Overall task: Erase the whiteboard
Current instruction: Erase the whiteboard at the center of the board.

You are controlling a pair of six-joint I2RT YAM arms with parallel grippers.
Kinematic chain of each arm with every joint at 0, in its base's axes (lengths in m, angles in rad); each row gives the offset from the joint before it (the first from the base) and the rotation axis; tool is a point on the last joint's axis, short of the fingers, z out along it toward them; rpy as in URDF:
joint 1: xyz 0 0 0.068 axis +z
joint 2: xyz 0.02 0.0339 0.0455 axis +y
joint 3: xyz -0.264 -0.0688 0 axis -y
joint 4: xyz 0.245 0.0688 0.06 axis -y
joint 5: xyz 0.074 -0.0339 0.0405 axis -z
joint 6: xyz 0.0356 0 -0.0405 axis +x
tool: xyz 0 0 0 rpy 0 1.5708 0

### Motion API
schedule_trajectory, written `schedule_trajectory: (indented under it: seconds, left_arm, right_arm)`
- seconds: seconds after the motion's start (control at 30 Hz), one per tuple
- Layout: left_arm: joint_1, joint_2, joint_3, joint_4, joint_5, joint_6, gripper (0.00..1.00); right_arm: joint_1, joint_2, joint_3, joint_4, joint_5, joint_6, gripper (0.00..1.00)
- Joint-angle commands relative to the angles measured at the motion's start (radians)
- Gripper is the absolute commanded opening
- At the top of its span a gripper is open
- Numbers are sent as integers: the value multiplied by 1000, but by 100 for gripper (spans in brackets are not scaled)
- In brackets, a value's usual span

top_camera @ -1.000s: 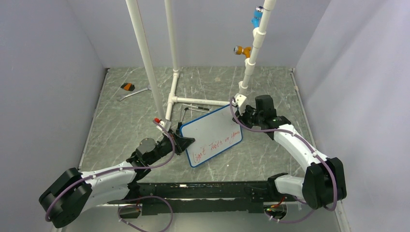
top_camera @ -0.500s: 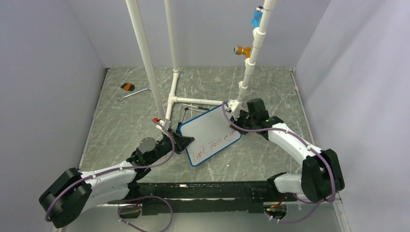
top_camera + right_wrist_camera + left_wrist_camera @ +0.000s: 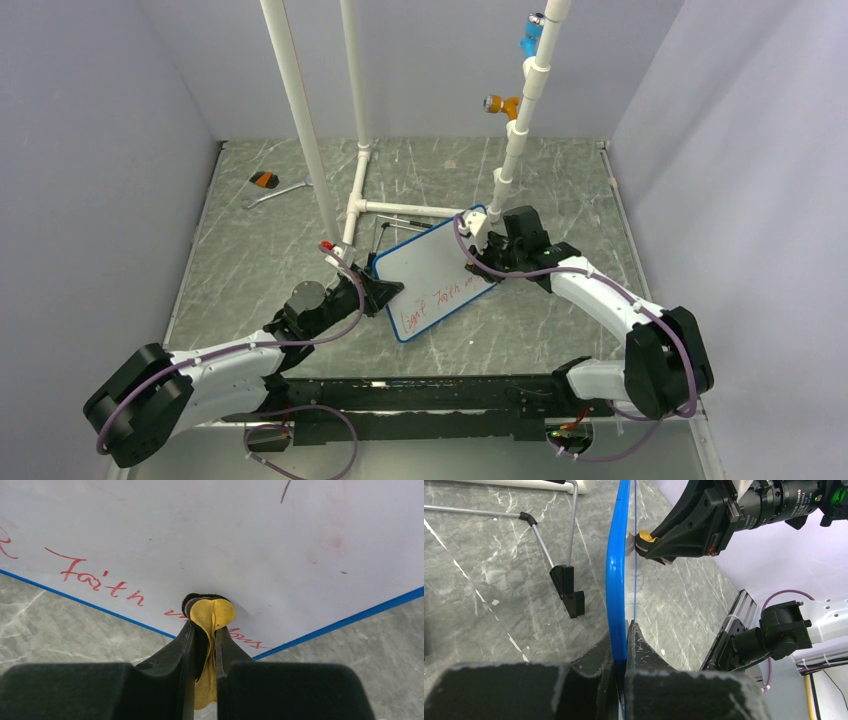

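Whiteboard: the whiteboard sits about mid-table, just in front of the white pipe frame, and is raised off flat. The left wrist view sees it edge-on, with its wire stand leg behind it.
Left pincer: the left pincer is closed tight on the blue frame at the board's left edge, steadying it.
Right pincer: the right pincer is nearly shut on a folded yellow cloth, which is pressed against the board face at the right end of the red writing.
Done: most of the face reads white, with faint pink smudges and one short dark stroke near its far edge.
Left to do: the red handwritten line along the board's near long edge is unerased, so I judge the wiping to be at an early stage.
Surface: a grey marbled table. A wrench and a small orange-black item lie near its far-left corner.
Room: plain pale walls stand on three sides. A blue fitting and an orange fitting are on the right-hand pipe.
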Motion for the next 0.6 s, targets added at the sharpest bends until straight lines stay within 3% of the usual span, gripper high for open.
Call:
schedule_trajectory:
  seconds: [0.0, 0.17, 0.47, 0.57]
  left_arm:
    - [-16, 26, -1, -127, 94, 82, 0]
    - [-17, 28, 0, -126, 105, 87, 0]
    - [-17, 29, -9, -113, 105, 87, 0]
    - [-20, 40, -4, -108, 116, 89, 0]
  right_arm:
    - [-20, 5, 19, 107, 118, 93, 0]
    - [-71, -26, -22, 206, 254, 170, 0]
    - [0, 47, 26, 30, -67, 25, 0]
    - [20, 29, 25, 45, -63, 44, 0]
